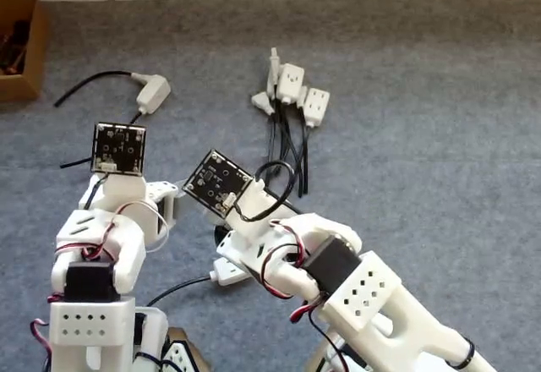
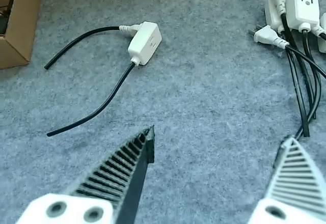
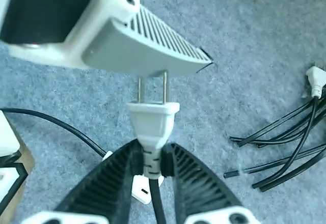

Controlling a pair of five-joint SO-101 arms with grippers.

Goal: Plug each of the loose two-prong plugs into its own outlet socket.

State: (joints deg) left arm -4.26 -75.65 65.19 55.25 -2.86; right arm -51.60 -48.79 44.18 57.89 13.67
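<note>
Two arms over grey carpet [image 1: 423, 93]: the left gripper [image 2: 220, 137] is spread wide and empty, the right gripper [image 3: 153, 152] clamped on one two-prong plug [image 3: 153, 122] between the arms, its long axis in line with the fingers, prongs pointing away from the wrist. Farther out are four sockets: one lone socket [image 1: 154, 93], and three clustered sockets [image 1: 292, 84] with two loose plugs [image 1: 263, 101] beside them. The left wrist view adds a plug seated in the lone socket; the right wrist view supplies the grip.
</note>
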